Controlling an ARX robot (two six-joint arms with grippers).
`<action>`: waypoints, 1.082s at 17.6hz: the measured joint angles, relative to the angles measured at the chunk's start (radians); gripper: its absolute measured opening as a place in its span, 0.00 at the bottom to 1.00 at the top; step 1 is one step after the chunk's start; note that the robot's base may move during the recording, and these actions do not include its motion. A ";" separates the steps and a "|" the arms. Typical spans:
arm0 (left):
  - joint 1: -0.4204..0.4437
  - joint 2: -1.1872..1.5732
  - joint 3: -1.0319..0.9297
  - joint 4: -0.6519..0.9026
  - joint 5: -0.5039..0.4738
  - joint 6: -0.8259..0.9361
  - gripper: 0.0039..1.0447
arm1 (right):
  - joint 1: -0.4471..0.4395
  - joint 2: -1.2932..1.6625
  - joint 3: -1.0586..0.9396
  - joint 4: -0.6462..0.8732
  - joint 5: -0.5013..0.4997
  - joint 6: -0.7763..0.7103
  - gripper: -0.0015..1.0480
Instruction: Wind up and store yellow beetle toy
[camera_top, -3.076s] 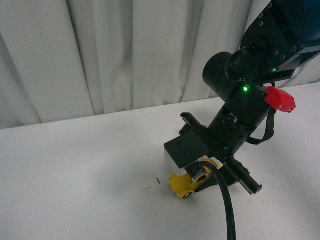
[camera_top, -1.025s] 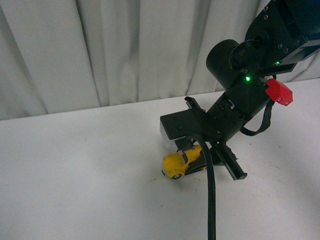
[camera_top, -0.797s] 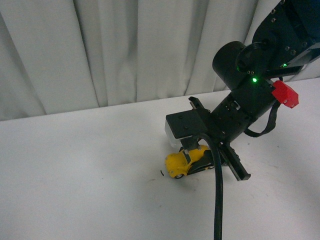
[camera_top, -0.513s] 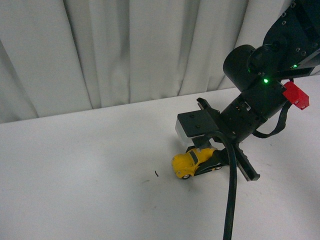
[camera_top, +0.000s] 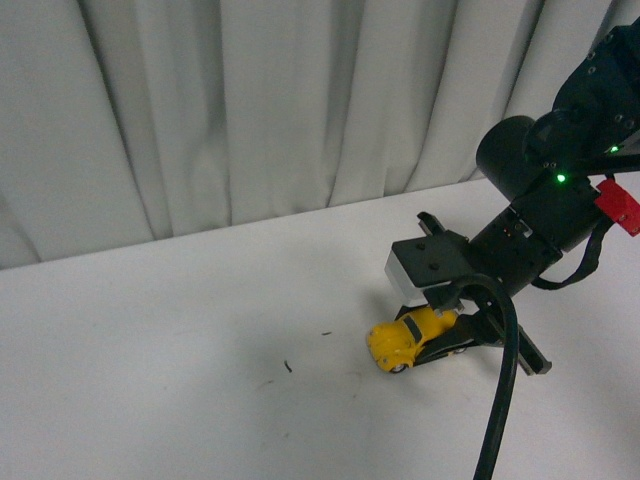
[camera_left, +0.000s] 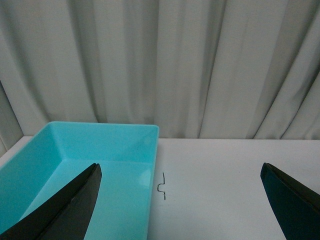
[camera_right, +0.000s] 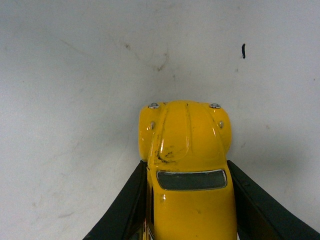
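Between the fingers (camera_right: 125, 205) of the right gripper (camera_top: 437, 330), the yellow beetle toy (camera_top: 403, 341) is clamped by its sides, with its wheels down on the white table (camera_top: 150, 380). Only the rear half of the toy is covered by the gripper; the rounded bonnet and the dark windscreen are left clear, and dark scuffs can be seen on the bonnet in the right wrist view. Two small dark specks (camera_top: 287, 366) are seen on the table just beyond the toy's nose. A thick black cable (camera_top: 500, 400) is draped down from the right arm just beside the toy's rear. Well behind the toy a pale pleated curtain (camera_top: 250, 110) is hung.

The left gripper (camera_left: 179, 167) is shown only by its own camera, its fingers spread wide with nothing between them. Past them a turquoise bin (camera_left: 75, 145) and a small bent black mark (camera_left: 162, 186) are seen on the table; how these lie relative to the toy cannot be told.
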 joint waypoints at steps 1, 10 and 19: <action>0.000 0.000 0.000 0.000 0.000 0.000 0.94 | -0.018 -0.003 -0.003 -0.010 -0.002 -0.002 0.39; 0.000 0.000 0.000 0.000 0.000 0.000 0.94 | -0.123 -0.029 -0.065 -0.014 -0.023 -0.008 0.39; 0.000 0.000 0.000 0.000 0.000 0.000 0.94 | -0.165 -0.044 -0.078 -0.005 -0.012 -0.008 0.47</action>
